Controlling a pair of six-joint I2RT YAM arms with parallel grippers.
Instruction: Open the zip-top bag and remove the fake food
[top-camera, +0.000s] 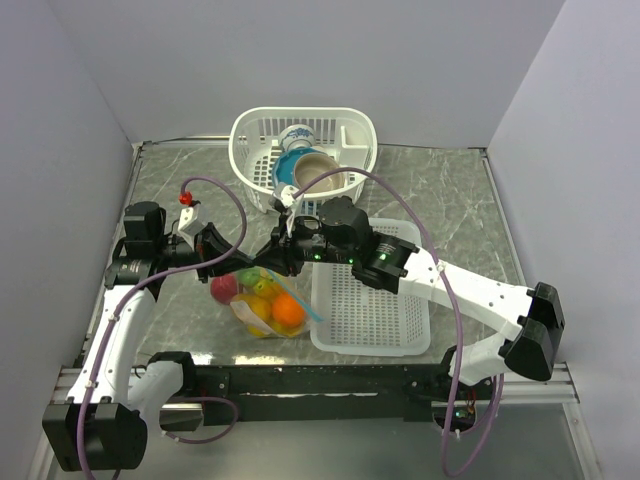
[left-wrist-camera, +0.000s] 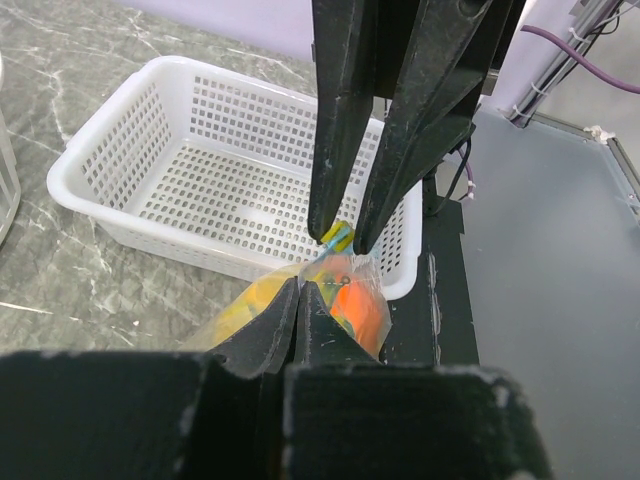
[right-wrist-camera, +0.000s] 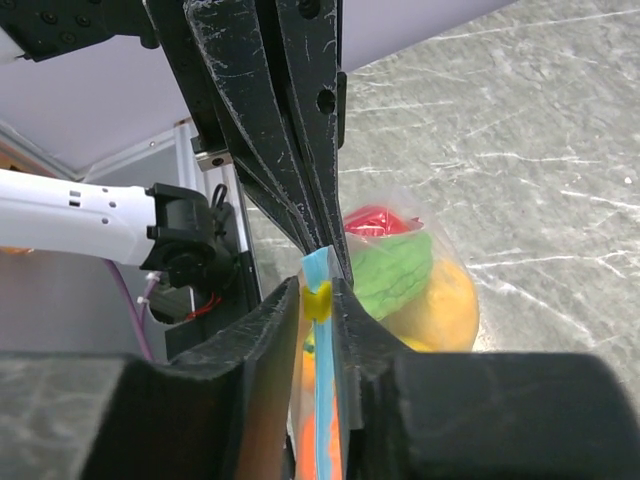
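- Fingers (left-wrist-camera: 270, 335) of the left gripper (left-wrist-camera: 298, 287) are pressed tight together on the end of the teal zip strip; this looks like an anchoring hold, so the film cannot slide when the other side pulls
- Opposite, the right gripper (right-wrist-camera: 318, 290) has its fingers (right-wrist-camera: 352, 325) closed narrowly on the teal zip strip (right-wrist-camera: 322, 400), with the small yellow tab (right-wrist-camera: 318, 300) caught between them, which seems placed to draw the zip along or peel the lips apart
- The two sets of tips meet almost nose to nose, which keeps the short span of strip between them taut
- The bag sits near the front edge of the table (top-camera: 450, 190), just beside the left wall of the flat white basket (top-camera: 372, 312); its top is held up while its belly looks to rest on the table
- The fruit (top-camera: 288, 310) is all inside the bag, so nothing has been taken out yet
- The film is clear, thin, creased and floppy, and the zip strip is a stiffer flat ribbon
- The fruit pieces are smooth, glossy and rounded: an orange ball, a red one (top-camera: 224, 289), a knobbly green piece (right-wrist-camera: 395, 270) and yellow shapes
- The basket is rigid white mesh and the table is grey veined stone
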